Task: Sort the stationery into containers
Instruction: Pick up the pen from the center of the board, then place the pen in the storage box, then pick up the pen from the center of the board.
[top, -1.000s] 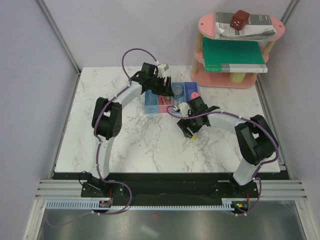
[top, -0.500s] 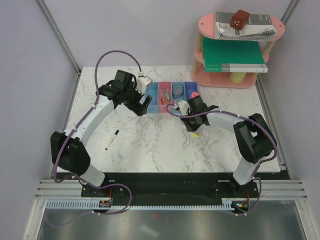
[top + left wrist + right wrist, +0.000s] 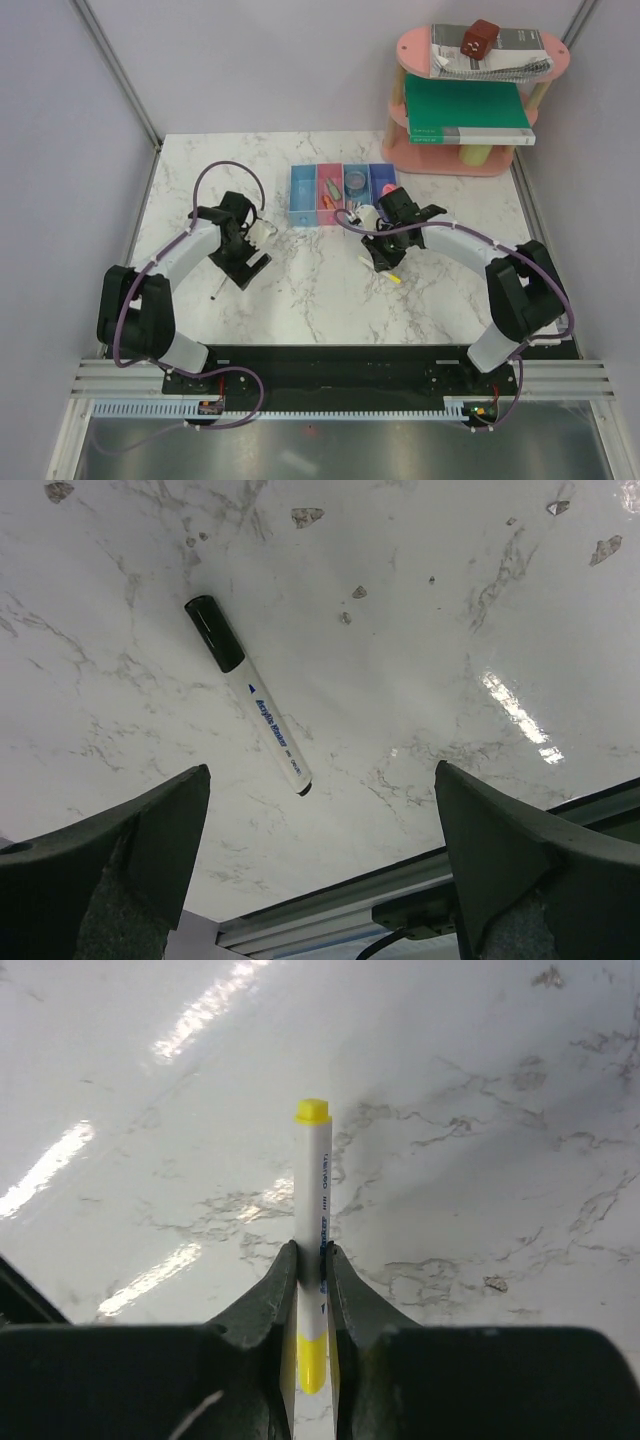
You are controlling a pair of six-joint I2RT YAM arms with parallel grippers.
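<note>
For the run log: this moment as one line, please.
left gripper: open over black-capped pen | right gripper: shut on thin yellow pen | bin row: some items inside

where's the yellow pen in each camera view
top external: just right of centre, the yellow pen sticks out of the right gripper.
left wrist: not in it; only a black-capped pen shows there.
right wrist: dead centre, running up the picture, clamped in that gripper.
shared landmark: the marble tabletop, seen in all three.
</note>
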